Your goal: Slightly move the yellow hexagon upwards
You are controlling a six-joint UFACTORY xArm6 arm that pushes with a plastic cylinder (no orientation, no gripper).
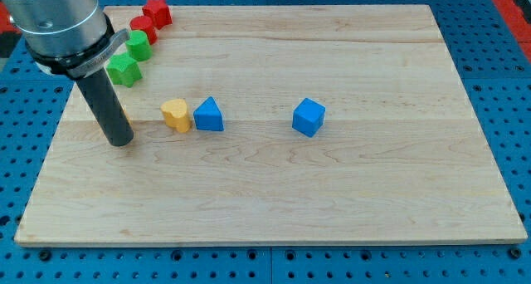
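My tip [121, 140] rests on the wooden board [332, 217] at the view's left. A yellow block [175, 115], heart-like in shape, lies a short way to the right of the tip and slightly above it, apart from it. A blue triangle [208, 115] stands just right of the yellow block, with a narrow gap between them. No yellow hexagon can be made out. The rod and the arm's housing hide the board just left of the yellow block.
A blue cube [309, 116] lies near the board's middle. Two red blocks [157, 12] [143, 26] and two green blocks [138, 45] [124, 69] run in a diagonal line at the top left, close beside the arm's housing.
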